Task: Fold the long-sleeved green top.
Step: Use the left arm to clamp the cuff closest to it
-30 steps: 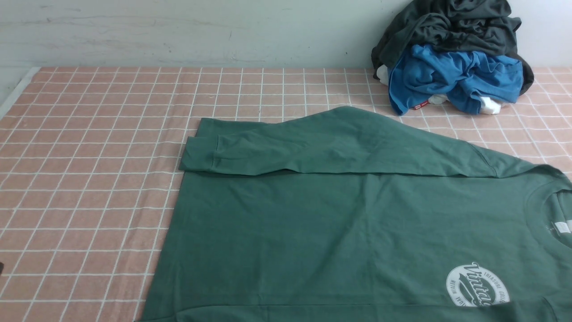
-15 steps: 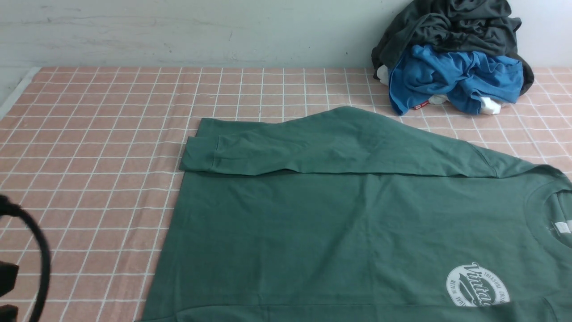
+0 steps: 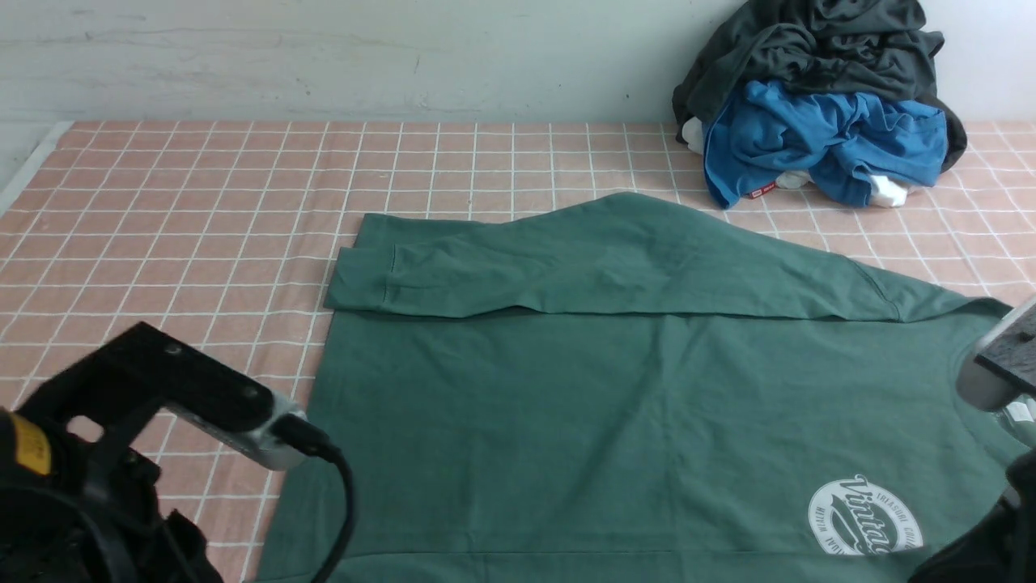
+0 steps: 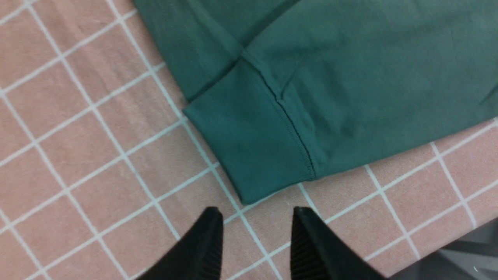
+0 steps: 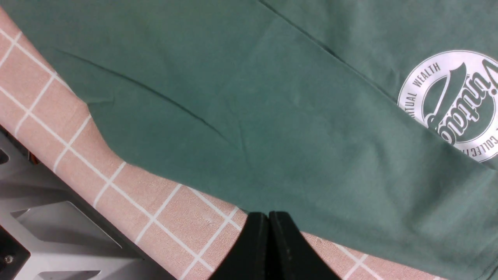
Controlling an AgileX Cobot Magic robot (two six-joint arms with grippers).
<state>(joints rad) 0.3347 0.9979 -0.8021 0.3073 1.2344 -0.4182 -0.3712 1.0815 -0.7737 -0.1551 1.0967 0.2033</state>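
Near edge: left end effector [image 4: 255, 213], jaws parted, empty, just beside a green sleeve cuff [image 4: 249, 147]; right end effector [image 5: 268, 217], jaws pressed together, empty; large dark green cotton long-sleeved top [image 3: 631, 405], flat, centre to right edge of pink checked surface [image 3: 202, 202]; far-right corner: crumpled bright blue garment [image 3: 817, 138] under dark grey garment [image 3: 809, 40].

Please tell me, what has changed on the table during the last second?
Both arms came into the front view: the left arm from the lower left, the right arm at the right edge. The left gripper is open near a cuff, the right gripper shut; neither holds anything. The top and the clothes pile did not move.
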